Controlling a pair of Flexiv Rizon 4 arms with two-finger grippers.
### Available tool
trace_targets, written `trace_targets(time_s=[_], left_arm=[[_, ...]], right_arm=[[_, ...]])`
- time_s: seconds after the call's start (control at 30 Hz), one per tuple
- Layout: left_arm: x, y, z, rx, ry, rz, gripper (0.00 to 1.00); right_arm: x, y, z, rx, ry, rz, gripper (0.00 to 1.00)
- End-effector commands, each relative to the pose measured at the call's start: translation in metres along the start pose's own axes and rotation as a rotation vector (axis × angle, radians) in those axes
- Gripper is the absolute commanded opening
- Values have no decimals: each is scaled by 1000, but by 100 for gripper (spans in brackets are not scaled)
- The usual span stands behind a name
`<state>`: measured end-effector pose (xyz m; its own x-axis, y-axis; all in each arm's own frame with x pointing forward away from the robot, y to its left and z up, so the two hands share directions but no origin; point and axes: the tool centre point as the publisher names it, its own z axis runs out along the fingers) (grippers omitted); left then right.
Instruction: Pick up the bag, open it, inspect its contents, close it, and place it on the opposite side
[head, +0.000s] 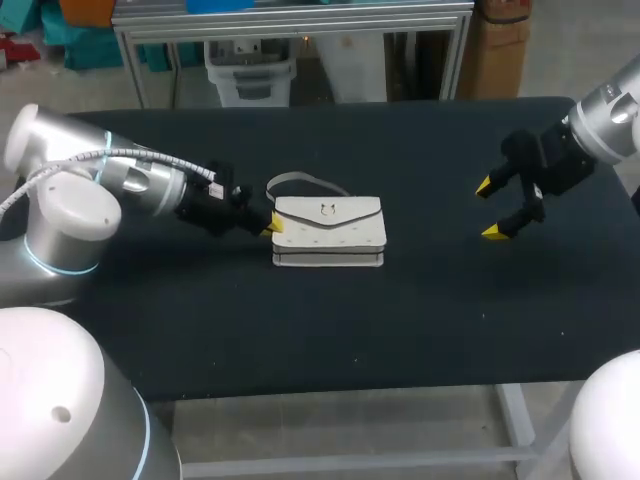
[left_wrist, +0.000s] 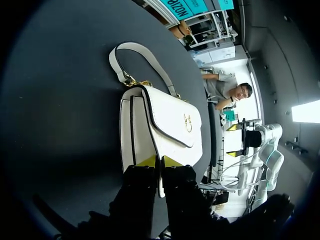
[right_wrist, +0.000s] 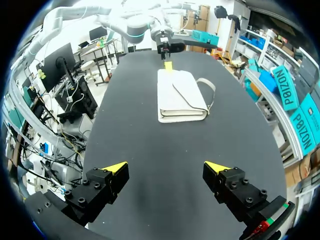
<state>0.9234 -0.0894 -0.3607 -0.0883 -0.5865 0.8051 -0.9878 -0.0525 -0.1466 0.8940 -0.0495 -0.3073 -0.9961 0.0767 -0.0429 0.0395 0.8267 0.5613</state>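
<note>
From the head view, a white, rectangular, leather-look flap handbag (head: 328, 232) is lying flat near the middle of the dark tabletop (head: 420, 320), its curved strap (head: 308, 183) trailing behind it; the left gripper (head: 272, 224) is sitting at the handbag's left end, while the right gripper (head: 493, 210) is hanging well apart on the right, fingers spread wide. In the left wrist view, the left gripper (left_wrist: 159, 161) is pinching a thin white edge of the handbag (left_wrist: 170, 125) between nearly closed fingers, with the gold clasp (left_wrist: 188, 122) on the flap just ahead. No writing is showing on the handbag itself, only that gold ornament. In the right wrist view, the right gripper (right_wrist: 166, 167) is standing open over bare tabletop, the handbag (right_wrist: 180, 95) well ahead. The handbag is looking light yet boxy, its smooth skin likely slippery and its flap pliable, so taking the strap or the stiff end seam is seeming safest
</note>
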Motion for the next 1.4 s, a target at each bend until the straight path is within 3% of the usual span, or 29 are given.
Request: trace_targets(time_s=[0.03, 0.4, 0.47, 0.5, 0.57, 0.8, 1.17, 1.27, 1.4], left_arm=[[0, -3, 7, 13, 5, -6, 0], [-3, -8, 6, 48, 22, -51, 0], [-3, -9, 5, 55, 24, -53, 20], [-4, -9, 5, 55, 26, -56, 35], [-3, -9, 4, 56, 27, -58, 100], [-2, -10, -18, 68, 34, -61, 100], [-8, -20, -67, 82, -115, 22, 100], [-14, -24, -78, 61, -154, 42, 100], [-19, -26, -87, -21, -216, 111, 100]], right_arm=[[0, -1, 0, -2, 0, -1, 100], [0, -1, 0, -2, 0, -1, 100], [0, -1, 0, -2, 0, -1, 100], [0, -1, 0, -2, 0, -1, 100], [0, -1, 0, -2, 0, -1, 100], [0, -1, 0, -2, 0, -1, 100], [0, -1, 0, -2, 0, -1, 100], [-1, 1, -1, 3, -10, -7, 100], [-2, 11, 1, 22, -34, -61, 100]])
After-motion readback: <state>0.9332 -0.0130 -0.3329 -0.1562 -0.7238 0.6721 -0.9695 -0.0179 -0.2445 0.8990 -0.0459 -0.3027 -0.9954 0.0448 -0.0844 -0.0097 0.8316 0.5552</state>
